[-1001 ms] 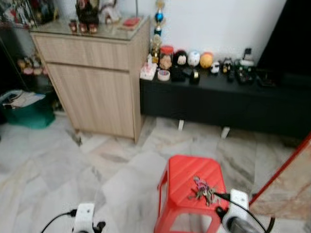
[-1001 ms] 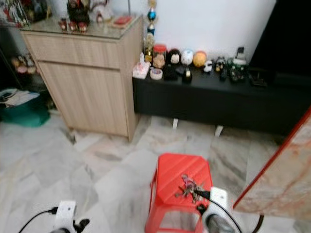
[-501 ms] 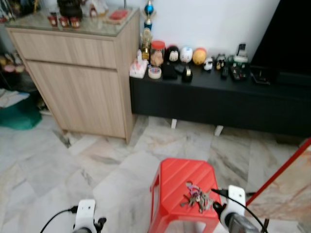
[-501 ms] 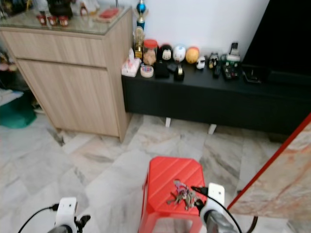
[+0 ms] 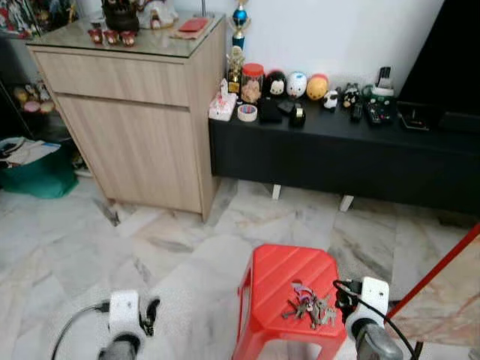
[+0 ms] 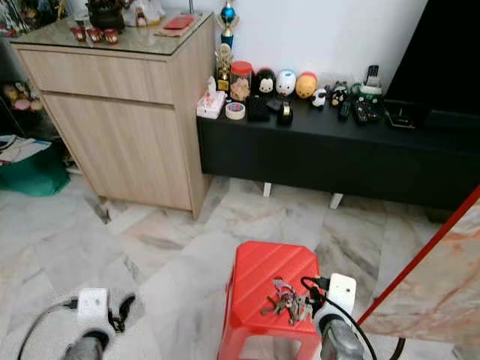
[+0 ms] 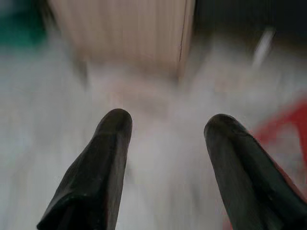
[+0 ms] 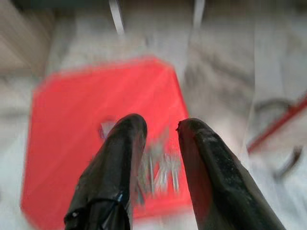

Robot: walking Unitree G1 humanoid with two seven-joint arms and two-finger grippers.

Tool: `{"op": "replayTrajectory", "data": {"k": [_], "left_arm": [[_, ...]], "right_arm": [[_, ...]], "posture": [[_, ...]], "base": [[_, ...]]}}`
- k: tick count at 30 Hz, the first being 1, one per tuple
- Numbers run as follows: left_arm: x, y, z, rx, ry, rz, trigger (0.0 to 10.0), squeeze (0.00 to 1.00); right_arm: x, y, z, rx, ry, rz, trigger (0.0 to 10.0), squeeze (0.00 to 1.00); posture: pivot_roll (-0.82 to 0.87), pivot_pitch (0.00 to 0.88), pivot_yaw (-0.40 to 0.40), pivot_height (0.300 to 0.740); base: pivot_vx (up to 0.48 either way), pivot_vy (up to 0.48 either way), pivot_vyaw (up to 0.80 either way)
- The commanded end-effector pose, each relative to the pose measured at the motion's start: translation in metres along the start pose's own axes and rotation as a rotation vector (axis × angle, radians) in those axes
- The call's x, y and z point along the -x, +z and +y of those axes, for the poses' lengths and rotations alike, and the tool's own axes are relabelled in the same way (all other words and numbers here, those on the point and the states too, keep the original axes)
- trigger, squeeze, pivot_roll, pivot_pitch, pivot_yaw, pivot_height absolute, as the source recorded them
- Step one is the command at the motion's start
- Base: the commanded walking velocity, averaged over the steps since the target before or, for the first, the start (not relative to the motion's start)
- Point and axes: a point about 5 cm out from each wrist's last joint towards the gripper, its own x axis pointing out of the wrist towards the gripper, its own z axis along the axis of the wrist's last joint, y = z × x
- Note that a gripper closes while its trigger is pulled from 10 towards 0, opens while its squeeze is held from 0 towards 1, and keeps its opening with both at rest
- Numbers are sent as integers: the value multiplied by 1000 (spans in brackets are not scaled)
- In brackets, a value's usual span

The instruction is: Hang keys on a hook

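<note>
A bunch of keys [image 5: 309, 307] lies on the right part of a red plastic stool [image 5: 274, 281] standing on the marble floor. My right gripper [image 8: 160, 125] hovers over the stool, its two black fingers a little apart, and the keys [image 8: 160, 172] show blurred in the gap beneath them. That arm's white wrist [image 5: 369, 296] sits just right of the keys. My left gripper [image 7: 165, 124] is open wide over bare floor, left of the stool, with its wrist [image 5: 124, 311] low on the left.
A light wooden cabinet [image 5: 142, 112] stands at the back left, with a low black bench [image 5: 337, 154] carrying figurines and remotes beside it. A green bag [image 5: 37, 172] sits far left. A red-edged marble slab [image 5: 442, 292] leans close on the right.
The camera has shifted, so the whole scene sits differently. My left wrist has risen further into view, and my right wrist has come slightly up beside the keys.
</note>
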Motion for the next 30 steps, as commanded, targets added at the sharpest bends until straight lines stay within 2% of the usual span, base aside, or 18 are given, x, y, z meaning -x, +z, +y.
{"op": "replayTrajectory", "data": {"k": [1,5,9,13,15,18,25,30], "left_arm": [[-5,18,-2,10,-23,-73,10000,0],[-3,21,-12,-3,-86,-100,10000,0],[7,22,-12,-1,-104,-133,10000,0],[17,34,-11,10,-102,-166,10000,0],[23,37,-8,7,-91,-183,10000,0],[25,38,-6,11,-78,-183,10000,0],[19,39,2,14,-53,-153,10000,0],[16,43,-3,22,-61,-151,10000,0]], "right_arm": [[-5,30,10,9,33,-169,10000,0],[-2,33,18,-20,24,-232,10000,0],[3,33,23,17,32,-286,10000,0],[15,32,18,1,26,-345,10000,0],[25,25,10,41,16,-350,10000,0],[30,18,2,47,-19,-335,10000,0],[22,18,8,57,-38,-288,10000,0],[15,21,9,91,-30,-247,10000,0]], "posture": [[64,0,-55,740],[57,0,-29,740],[49,0,-17,740],[54,0,-13,740],[53,0,-10,740],[50,0,-13,740],[21,0,-16,740],[26,0,-2,735]], "base": [[0,0,0],[0,0,0],[0,0,0],[0,0,0],[0,0,0],[0,0,0],[0,0,0],[0,0,0]]}}
